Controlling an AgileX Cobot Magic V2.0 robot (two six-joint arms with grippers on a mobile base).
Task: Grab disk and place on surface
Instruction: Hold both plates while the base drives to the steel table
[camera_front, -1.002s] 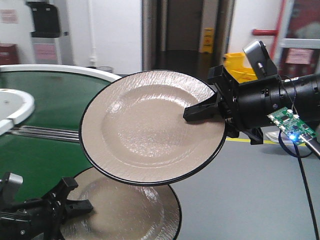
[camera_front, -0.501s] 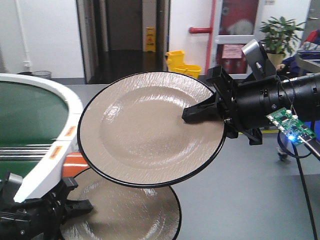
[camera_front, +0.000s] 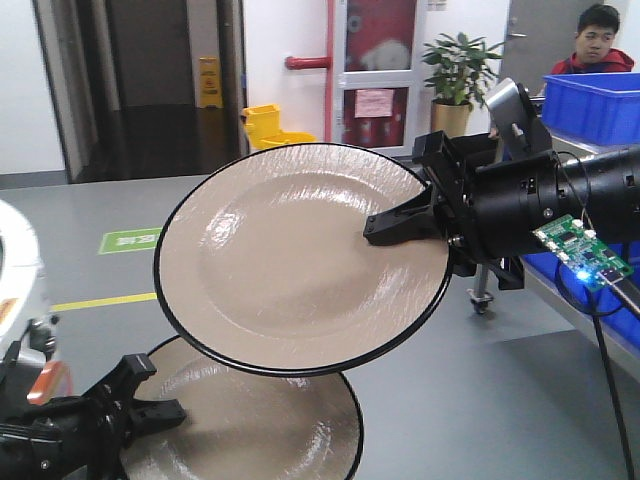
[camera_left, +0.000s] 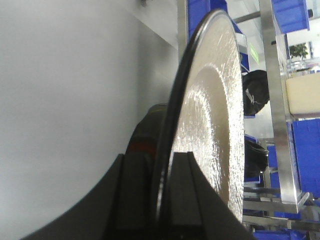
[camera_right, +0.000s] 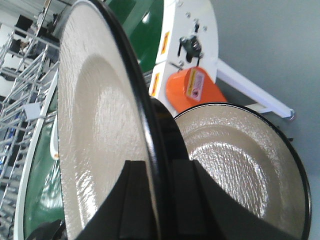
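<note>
While the right pincer (camera_front: 385, 226) is clamped on the rim of the upper plate (camera_front: 290, 260), a beige plate with a black edge, it holds that plate in the air with its face tilted up and toward the front camera. One black finger lies across the inner rim. The other is hidden behind the plate. The right wrist view shows the rim running straight between the two fingers, pinched tight. From the pincer's tips the plate spreads out leftward.

Below this pincer and partly covered by its plate is the lower plate (camera_front: 250, 425), of the same kind. The left pincer (camera_front: 155, 392) is closed on its left rim, and the left wrist view shows that rim wedged between both fingers. I cannot tell whether the lower plate rests on anything.

On the arm just behind the right pincer hangs a green circuit board (camera_front: 580, 250) with a blue light. Farther behind that pincer are a blue crate (camera_front: 595, 95) and a man in red (camera_front: 600, 35). A potted plant (camera_front: 460, 65) and a yellow bucket (camera_front: 270, 125) stand well beyond the pincer's tips. Grey floor (camera_front: 480, 400) lies under both pincers. In the right wrist view a green belt (camera_right: 142, 20) in a white frame and an orange part (camera_right: 195, 90) sit past the fingertips.
</note>
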